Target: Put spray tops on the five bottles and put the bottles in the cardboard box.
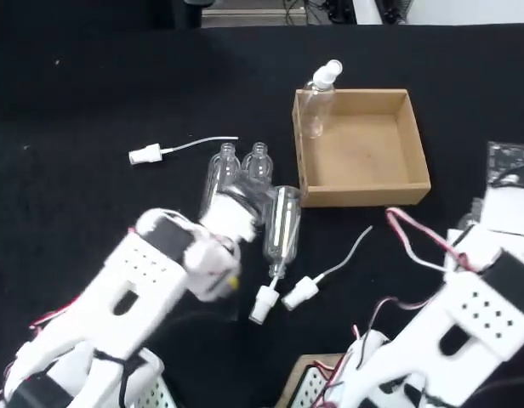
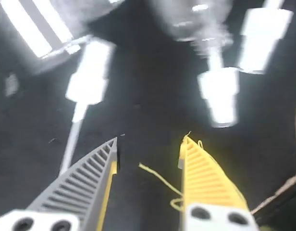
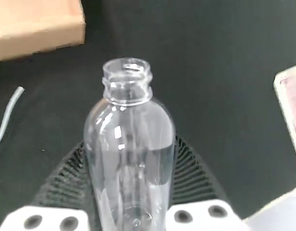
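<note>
A capped bottle [image 1: 317,100] leans in the far left corner of the cardboard box [image 1: 412,136]. Two uncapped bottles [image 1: 221,170] [image 1: 258,164] lie left of the box, and a third bottle [image 1: 281,223] lies by its near corner. One spray top [image 1: 147,155] rests far left; two spray tops [image 1: 264,302] [image 1: 300,293] lie below the third bottle. My left gripper [image 1: 221,270] [image 2: 148,142] hovers open over blurred spray tops [image 2: 88,77] [image 2: 220,96]. My right gripper [image 3: 129,142] is shut on a clear uncapped bottle [image 3: 129,130].
The right arm [image 1: 466,323] stands at the lower right, with red wires and white boards beside it. A box corner [image 3: 37,24] and a thin tube [image 3: 6,115] lie beyond the held bottle. Black cloth covers the table [image 1: 75,85].
</note>
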Action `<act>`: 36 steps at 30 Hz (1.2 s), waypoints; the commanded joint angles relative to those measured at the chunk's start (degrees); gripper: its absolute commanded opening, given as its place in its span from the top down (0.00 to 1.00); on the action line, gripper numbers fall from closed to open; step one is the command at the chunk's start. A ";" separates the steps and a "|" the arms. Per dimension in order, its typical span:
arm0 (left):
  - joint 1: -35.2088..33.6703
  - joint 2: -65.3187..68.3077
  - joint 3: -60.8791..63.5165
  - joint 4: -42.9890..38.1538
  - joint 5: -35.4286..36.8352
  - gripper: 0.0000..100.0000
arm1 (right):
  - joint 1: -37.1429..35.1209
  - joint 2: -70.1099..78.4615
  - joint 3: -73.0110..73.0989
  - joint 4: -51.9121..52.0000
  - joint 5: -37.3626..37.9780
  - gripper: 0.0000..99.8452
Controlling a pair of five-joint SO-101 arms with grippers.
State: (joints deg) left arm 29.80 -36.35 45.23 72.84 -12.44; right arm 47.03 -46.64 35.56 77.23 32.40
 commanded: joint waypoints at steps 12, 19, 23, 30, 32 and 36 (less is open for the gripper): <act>17.27 0.26 6.37 -10.81 11.96 0.67 | 6.95 15.08 -12.70 -1.23 3.43 0.99; 16.92 0.26 17.71 -27.34 8.44 0.73 | 6.95 15.08 -12.70 -1.14 3.69 0.99; 16.84 0.26 20.44 -32.88 8.44 0.74 | 6.95 15.08 -12.70 -1.14 3.69 0.99; 12.35 0.53 20.79 -34.81 8.44 0.74 | 7.03 15.08 -12.70 -1.14 3.69 0.99; 11.91 2.02 20.53 -34.81 8.44 0.74 | 7.03 15.08 -12.70 -1.14 3.69 0.99; 12.18 7.47 19.12 -36.75 8.53 0.74 | 7.03 15.08 -12.70 -1.14 3.69 0.99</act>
State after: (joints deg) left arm 42.46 -32.75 66.59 38.90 -3.74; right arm 53.10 -31.52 26.68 77.05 35.74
